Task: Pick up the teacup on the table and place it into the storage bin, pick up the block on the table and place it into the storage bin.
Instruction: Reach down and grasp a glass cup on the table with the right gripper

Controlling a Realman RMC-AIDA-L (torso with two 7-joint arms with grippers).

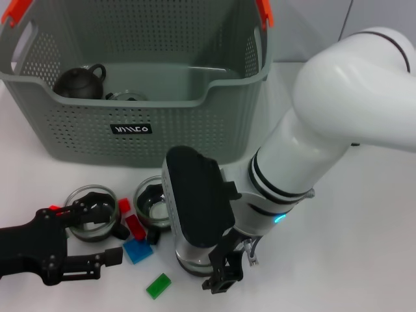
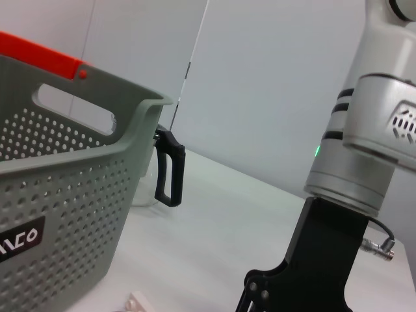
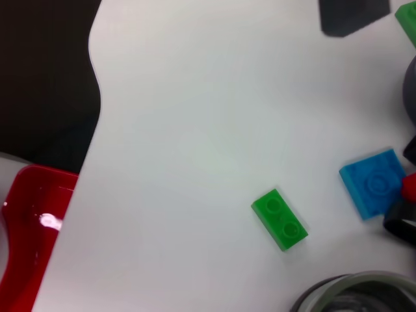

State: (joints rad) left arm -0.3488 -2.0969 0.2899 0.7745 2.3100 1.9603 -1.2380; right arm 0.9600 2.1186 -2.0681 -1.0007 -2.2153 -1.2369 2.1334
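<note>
Here the right gripper (image 1: 224, 273) hangs low, open and empty, beside the green block (image 1: 158, 285).

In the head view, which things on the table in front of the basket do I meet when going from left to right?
Left gripper → left glass teacup → blue block → green block → right gripper.

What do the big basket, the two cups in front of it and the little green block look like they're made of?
The storage bin looks like matte grey-green moulded plastic, perforated throughout. The teacups seem to be clear glass: you see through their rims and they catch glints. The green block looks like smooth, slightly glossy hard plastic with two round studs.
</note>
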